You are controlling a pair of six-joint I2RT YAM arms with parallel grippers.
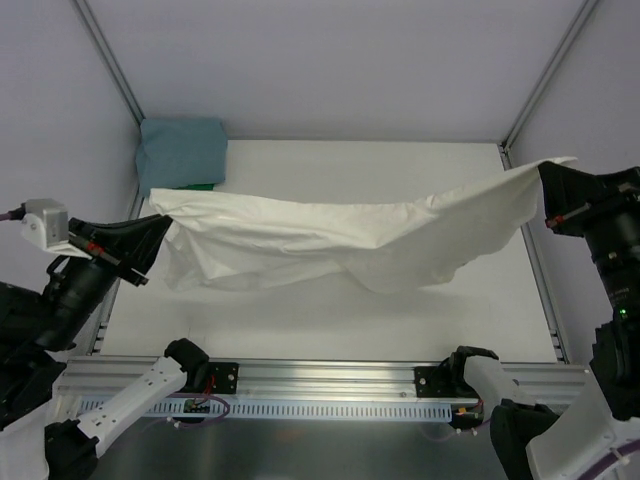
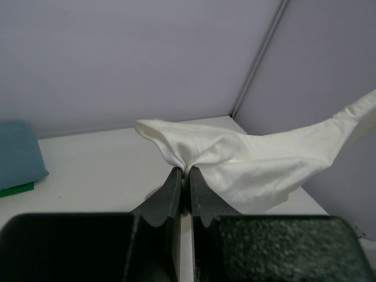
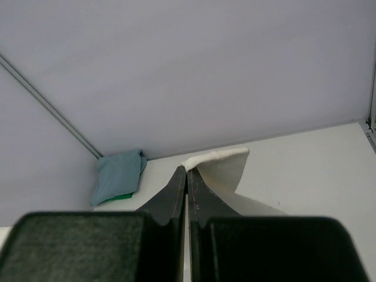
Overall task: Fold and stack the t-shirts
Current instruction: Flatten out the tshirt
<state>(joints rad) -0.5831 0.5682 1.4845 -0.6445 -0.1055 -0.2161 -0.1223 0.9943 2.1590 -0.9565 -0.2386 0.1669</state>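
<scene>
The cream t-shirt (image 1: 340, 235) hangs stretched in the air across the white table (image 1: 330, 320), sagging in the middle. My left gripper (image 1: 160, 222) is shut on its left end, and the cloth bunches at the fingertips in the left wrist view (image 2: 187, 169). My right gripper (image 1: 545, 172) is shut on its right end, held higher; a cream fold (image 3: 220, 164) sticks out past the tips in the right wrist view (image 3: 187, 168). The teal-blue t-shirt (image 1: 180, 150) lies folded in the far left corner, also seen from the left wrist (image 2: 20, 154) and the right wrist (image 3: 117, 175).
A green item (image 1: 205, 184) peeks out under the teal-blue shirt. Grey walls and metal frame posts (image 1: 110, 70) enclose the table on the left, back and right. An aluminium rail (image 1: 330, 378) runs along the near edge between the arm bases.
</scene>
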